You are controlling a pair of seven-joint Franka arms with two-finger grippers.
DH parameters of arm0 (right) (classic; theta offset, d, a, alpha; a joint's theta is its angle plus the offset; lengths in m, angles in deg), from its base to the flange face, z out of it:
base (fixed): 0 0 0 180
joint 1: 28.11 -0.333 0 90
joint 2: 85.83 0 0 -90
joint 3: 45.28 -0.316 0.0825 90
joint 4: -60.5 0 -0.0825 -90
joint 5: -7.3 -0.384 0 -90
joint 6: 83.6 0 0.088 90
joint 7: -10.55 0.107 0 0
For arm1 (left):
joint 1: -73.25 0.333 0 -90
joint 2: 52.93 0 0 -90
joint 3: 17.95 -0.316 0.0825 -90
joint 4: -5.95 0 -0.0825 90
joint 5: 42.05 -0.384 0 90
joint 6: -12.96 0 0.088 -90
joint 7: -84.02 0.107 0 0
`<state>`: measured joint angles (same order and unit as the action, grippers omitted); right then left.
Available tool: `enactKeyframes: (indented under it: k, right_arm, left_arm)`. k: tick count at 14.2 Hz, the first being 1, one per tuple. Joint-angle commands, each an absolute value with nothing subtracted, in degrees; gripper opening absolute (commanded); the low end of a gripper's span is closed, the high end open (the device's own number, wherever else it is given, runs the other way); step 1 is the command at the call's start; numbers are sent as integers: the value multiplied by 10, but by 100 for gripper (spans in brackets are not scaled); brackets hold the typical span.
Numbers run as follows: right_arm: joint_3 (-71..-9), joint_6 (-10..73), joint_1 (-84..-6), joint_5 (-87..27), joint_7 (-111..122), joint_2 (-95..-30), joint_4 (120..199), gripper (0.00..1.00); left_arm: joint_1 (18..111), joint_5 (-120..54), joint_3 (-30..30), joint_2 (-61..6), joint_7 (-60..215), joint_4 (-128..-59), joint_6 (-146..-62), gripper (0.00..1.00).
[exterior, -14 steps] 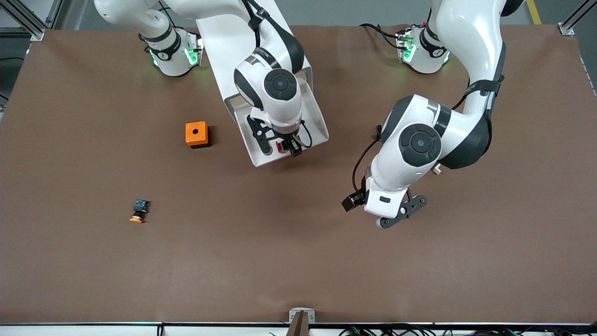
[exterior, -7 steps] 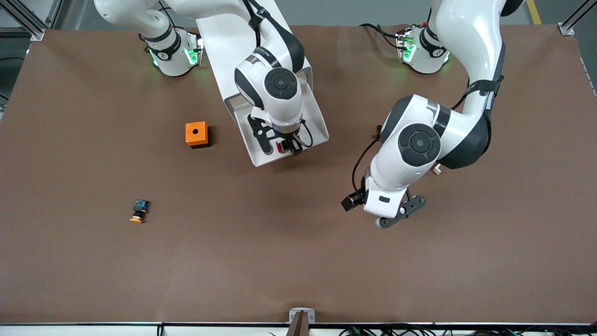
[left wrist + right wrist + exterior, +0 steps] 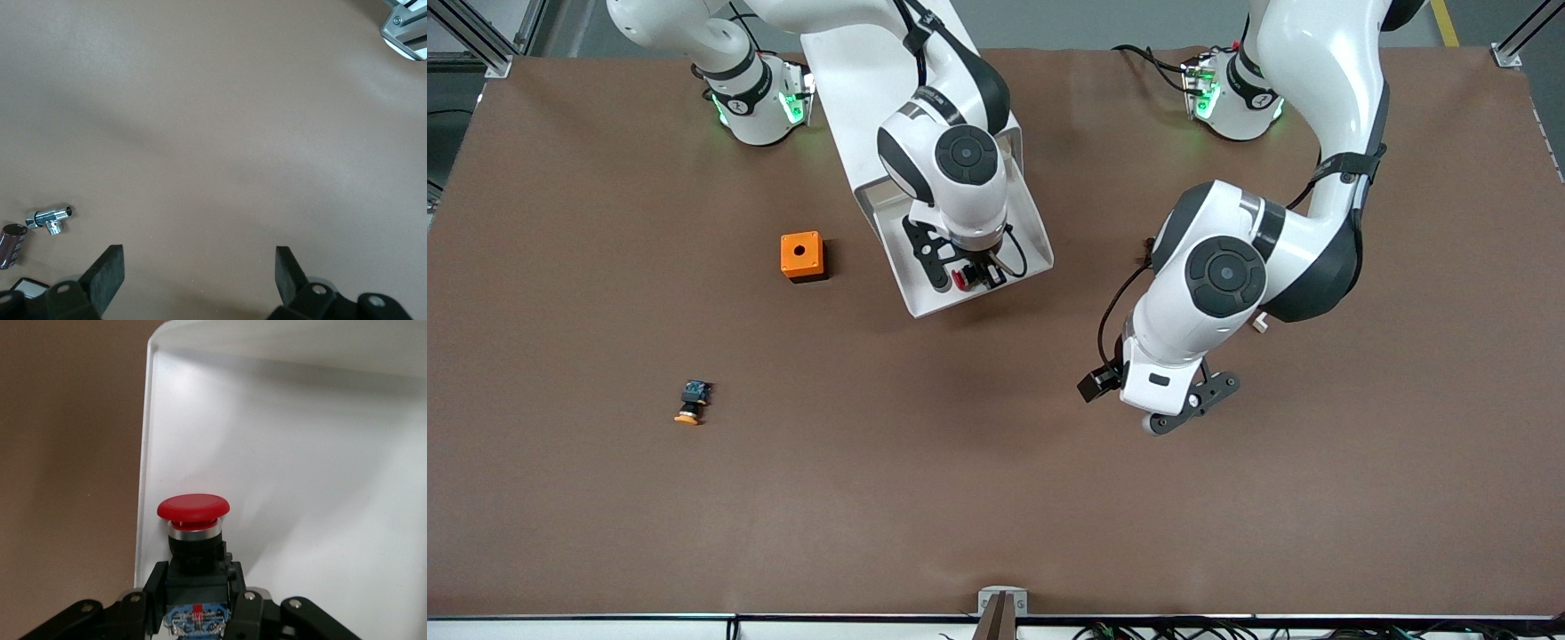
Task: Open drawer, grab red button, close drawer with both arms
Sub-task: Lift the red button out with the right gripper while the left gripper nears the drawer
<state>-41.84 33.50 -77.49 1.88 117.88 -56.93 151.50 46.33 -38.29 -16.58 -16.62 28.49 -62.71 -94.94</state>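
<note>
The drawer [image 3: 925, 302] stands pulled out of the white cabinet [image 3: 854, 80] between the arms' bases. My right gripper [image 3: 974, 277] is over the drawer's front end, shut on the button [image 3: 960, 279]. In the right wrist view the red cap [image 3: 193, 508] points away from the right gripper [image 3: 195, 587], whose fingers clamp the black body over the drawer's white floor [image 3: 300, 453]. My left gripper [image 3: 1193, 402] hangs open and empty over bare table, nearer the front camera than the drawer. Its fingers [image 3: 107, 273] stand wide apart around the left gripper's middle [image 3: 198, 273].
An orange cube with a round hole [image 3: 801, 255] sits beside the drawer toward the right arm's end. A button with an orange-yellow cap [image 3: 690, 404] lies nearer the front camera. A small metal fitting [image 3: 50, 220] and a brown cylinder [image 3: 12, 243] lie near the left gripper.
My right gripper with the button has shifted slightly toward the cabinet over the drawer. The left arm has barely moved.
</note>
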Motion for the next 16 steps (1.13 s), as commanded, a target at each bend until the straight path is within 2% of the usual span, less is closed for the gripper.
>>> enactKeyframes:
  k: [1,6,12,16]
  right_arm:
    - [-414,334,-777,15,1184,-567,1504,1]
    - [-415,325,-760,15,1178,-567,1492,0]
    - [-414,236,-720,-11,1072,-573,1448,0]
    - [-412,206,-681,-11,941,-602,1445,0]
  left_arm:
    - [461,-391,-168,-172,293,-634,-955,99]
    - [458,-390,-168,-170,293,-635,-955,99]
    - [428,-392,-168,-159,293,-666,-954,99]
    - [399,-392,-168,-155,299,-673,-955,99]
